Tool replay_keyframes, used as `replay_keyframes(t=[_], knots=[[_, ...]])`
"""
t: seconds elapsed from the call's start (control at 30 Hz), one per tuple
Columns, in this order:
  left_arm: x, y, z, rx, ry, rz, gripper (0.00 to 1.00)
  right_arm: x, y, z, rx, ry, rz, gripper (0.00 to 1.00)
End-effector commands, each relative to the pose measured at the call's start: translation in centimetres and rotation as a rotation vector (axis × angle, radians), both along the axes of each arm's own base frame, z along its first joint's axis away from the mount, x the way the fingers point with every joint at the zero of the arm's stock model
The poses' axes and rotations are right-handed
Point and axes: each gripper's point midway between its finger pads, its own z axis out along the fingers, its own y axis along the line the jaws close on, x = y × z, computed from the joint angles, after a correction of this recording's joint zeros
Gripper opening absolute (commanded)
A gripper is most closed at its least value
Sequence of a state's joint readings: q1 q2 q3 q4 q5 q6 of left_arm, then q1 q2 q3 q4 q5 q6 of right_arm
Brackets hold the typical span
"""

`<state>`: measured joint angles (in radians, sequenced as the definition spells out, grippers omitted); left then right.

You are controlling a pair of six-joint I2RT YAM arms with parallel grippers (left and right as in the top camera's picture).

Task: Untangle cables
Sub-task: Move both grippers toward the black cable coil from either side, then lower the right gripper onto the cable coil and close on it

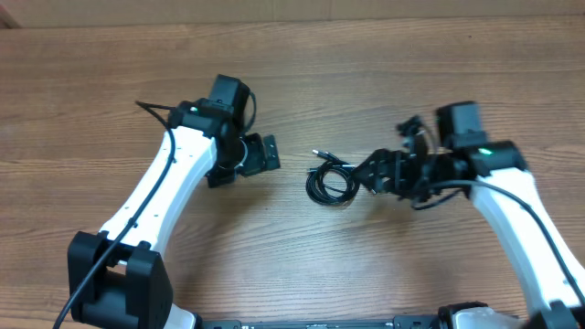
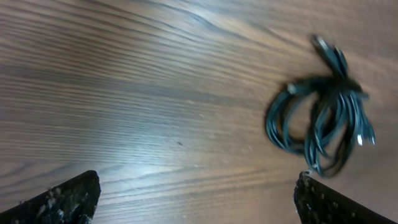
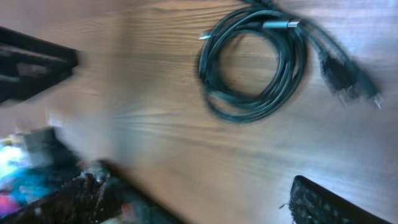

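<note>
The cables (image 1: 331, 178) lie as a small coiled black bundle on the wooden table, between the two arms. My left gripper (image 1: 260, 155) is to their left, apart from them, open and empty. My right gripper (image 1: 370, 174) is open right at the bundle's right edge. In the left wrist view the cables (image 2: 329, 84) lie ahead at the right, just beyond the right fingertip (image 2: 329, 205), and the left gripper (image 2: 198, 186) has only bare wood between its jaws. In the right wrist view the coil (image 3: 245, 116) with its plug ends (image 3: 348, 81) lies ahead of the right gripper (image 3: 202, 193), with nothing between the jaws.
The wooden table (image 1: 292, 55) stretches all round the bundle. The white left arm (image 1: 155, 183) and the white right arm (image 1: 521, 201) reach in from the near edge. A blurred dark shape (image 3: 31, 68) shows at the left of the right wrist view.
</note>
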<state>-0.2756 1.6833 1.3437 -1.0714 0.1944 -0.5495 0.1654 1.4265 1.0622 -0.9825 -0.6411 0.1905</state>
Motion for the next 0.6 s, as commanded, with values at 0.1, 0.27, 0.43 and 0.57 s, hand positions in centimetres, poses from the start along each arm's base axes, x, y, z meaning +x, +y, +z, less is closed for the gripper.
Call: replay_keyframes(t=[0.1, 0.27, 0.43, 0.57], knots=[[1.2, 4.2, 0.1, 0.08, -0.003, 0.153, 1.0, 2.1, 1.0, -7.0, -0.403, -0.09, 0.13, 1.0], [1.3, 5.2, 0.0, 0.101, -0.004, 0.175, 0.99, 2.7, 3.2, -7.4, -0.428, -0.192, 0.223, 0.99], [1.3, 5.2, 0.0, 0.101, -0.004, 0.176, 1.0, 3.1, 5.0, -7.1, -0.43, -0.271, 0.271, 0.97], [1.2, 5.2, 0.0, 0.101, -0.002, 0.176, 1.0, 1.8, 6.6, -8.0, -0.454, -0.307, 0.329, 0.93]])
